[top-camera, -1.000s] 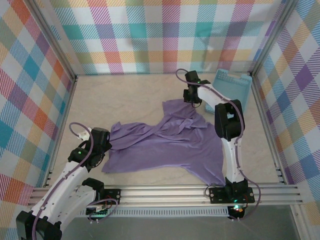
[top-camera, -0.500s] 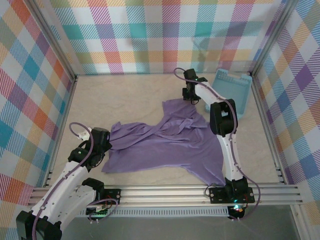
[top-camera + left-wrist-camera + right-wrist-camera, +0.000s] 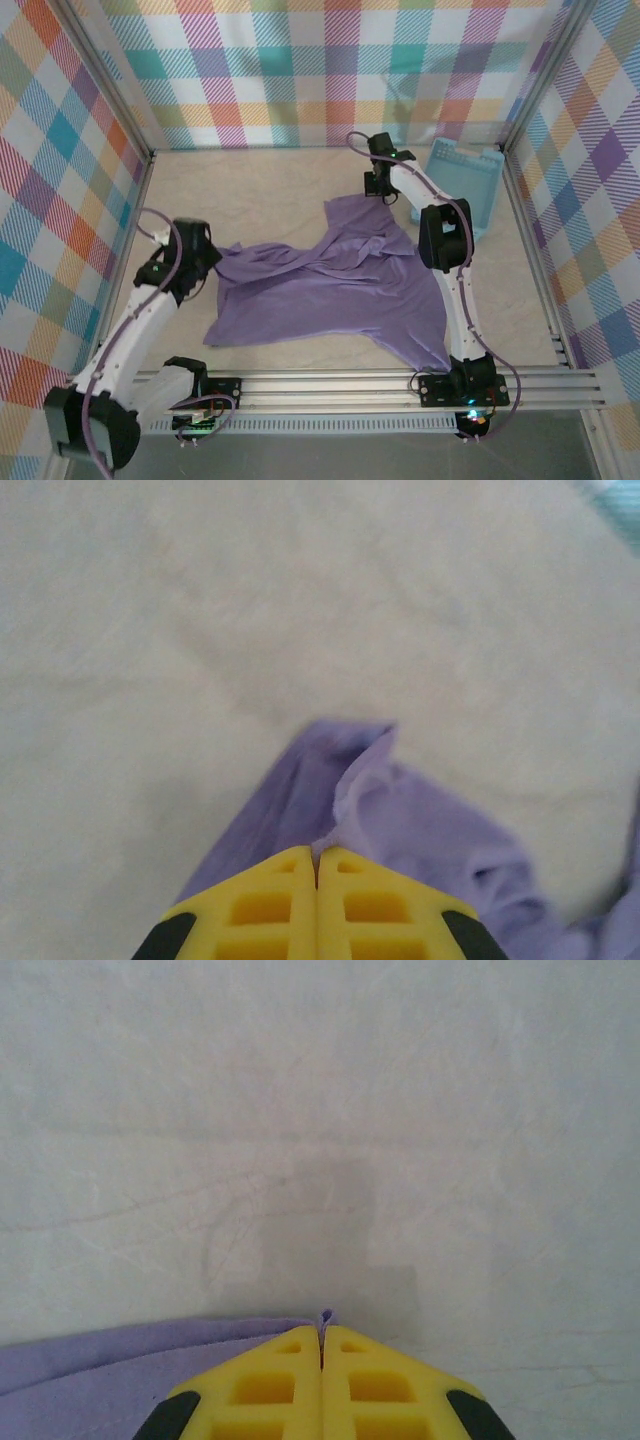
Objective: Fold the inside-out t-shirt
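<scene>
The t-shirt (image 3: 320, 285) lay rumpled and partly spread across the middle of the surface (image 3: 260, 190), and both arms had hold of it at opposite ends. The left end effector (image 3: 208, 262) was clenched on the garment's left corner; in the left wrist view a raised fold of lavender cloth ran straight into the seam between its closed yellow fingers (image 3: 270, 900). The right end effector (image 3: 376, 194) was clamped on the far tip of the cloth, near the pale blue basket (image 3: 465, 185), with only a sliver of purple edge caught between its fingertips in the right wrist view. So the line between the two grips ran diagonally, from near-left to far-right. The bulk of the fabric lay to the right of the left grip, and on the near side and to the left of the right grip. A further lobe trailed toward the near-right, beside the right arm's base, and neither arm held it. Judging from this, any stretching or lifting would have pulled along that diagonal, and the right arm's thin hold looked the likelier to slip.
</scene>
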Motion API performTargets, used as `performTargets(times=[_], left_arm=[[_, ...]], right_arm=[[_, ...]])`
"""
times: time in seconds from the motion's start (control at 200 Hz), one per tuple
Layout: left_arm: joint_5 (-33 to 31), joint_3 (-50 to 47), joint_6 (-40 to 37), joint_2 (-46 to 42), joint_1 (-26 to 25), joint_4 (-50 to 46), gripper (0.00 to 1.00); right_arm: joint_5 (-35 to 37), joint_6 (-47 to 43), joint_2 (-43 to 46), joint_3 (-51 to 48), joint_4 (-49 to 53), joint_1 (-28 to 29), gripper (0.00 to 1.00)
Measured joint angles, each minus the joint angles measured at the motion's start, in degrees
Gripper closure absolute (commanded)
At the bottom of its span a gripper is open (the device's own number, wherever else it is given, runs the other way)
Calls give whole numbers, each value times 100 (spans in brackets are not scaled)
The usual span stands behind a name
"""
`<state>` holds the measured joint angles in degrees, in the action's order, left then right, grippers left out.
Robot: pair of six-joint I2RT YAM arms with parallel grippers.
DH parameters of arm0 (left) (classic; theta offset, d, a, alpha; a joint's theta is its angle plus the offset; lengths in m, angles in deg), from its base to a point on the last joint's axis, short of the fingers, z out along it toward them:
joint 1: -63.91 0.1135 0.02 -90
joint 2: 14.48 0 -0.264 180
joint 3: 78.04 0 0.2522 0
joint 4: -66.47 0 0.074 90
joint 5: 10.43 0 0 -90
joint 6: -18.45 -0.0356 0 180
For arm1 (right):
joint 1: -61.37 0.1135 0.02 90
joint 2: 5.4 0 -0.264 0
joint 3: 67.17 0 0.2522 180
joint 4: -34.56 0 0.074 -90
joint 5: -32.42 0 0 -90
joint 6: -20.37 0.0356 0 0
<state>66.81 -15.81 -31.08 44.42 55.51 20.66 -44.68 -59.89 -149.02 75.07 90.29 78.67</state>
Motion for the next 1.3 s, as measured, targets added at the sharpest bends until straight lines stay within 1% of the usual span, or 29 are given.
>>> performTargets(times=[0.15,0.245,0.355,0.455,0.615,0.895,1.005,1.155,1.3], left_arm=[[811,863,-118,1062,754,758,100],[1294,1320,-136,1746,1119,1176,100],[1644,1862,-157,2461,1351,1488,100],[1937,2201,-155,2931,1526,1753,100],[2277,2785,-166,3738,1801,1919,100],[2688,3842,-306,5031,2000,1825,100],[2667,4105,-354,5167,2210,1572,100],[2557,4653,-520,5294,2555,1156,100],[2557,5268,-704,5543,2653,925,100]], right_arm=[[-192,-24,107,708,-42,-201,100],[-442,20,297,1189,-157,-411,100],[-728,98,629,1523,-439,-649,100],[-911,164,883,1659,-732,-815,100],[-1246,249,931,1941,-1071,-916,100],[-1888,330,726,2332,-1665,-938,100],[-2076,323,479,2396,-1784,-938,100],[-2111,262,74,2396,-1790,-863,100],[-2094,192,-229,2396,-1775,-820,100]])
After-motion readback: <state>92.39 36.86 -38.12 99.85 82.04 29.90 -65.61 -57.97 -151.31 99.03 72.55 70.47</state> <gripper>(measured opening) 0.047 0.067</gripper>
